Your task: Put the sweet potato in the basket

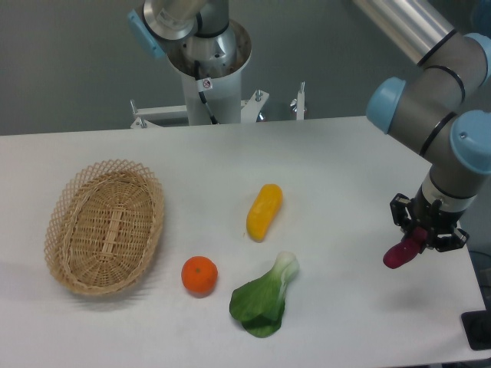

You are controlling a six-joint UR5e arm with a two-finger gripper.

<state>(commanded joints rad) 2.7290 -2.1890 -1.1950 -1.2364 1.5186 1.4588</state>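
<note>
We noted the black two-finger gripper (418,234) at the far right of the white bench (345,169), pointing down and closed around the small magenta-purple sweet potato (402,252). The tuber hung tilted from the gripper, its lower tapered end sticking out below and to the gripper's left; a faint shadow lay on the bench just beyond it, so we took it to be raised off the surface, though how high we could not tell.

The oval, light tan woven wicker basket (104,227) with its lacy looped rim sat well away from the gripper, across the whole bench at the opposite side. It held nothing that we could see.

Between the gripper and the basket lay three other items. The yellow-orange oblong vegetable (265,211) was about midway, lying at a slant. The green leafy bok choy (265,299) with its pale stem lay nearer the front edge. The round orange fruit (199,274) sat just beside the basket, not touching it.
</note>
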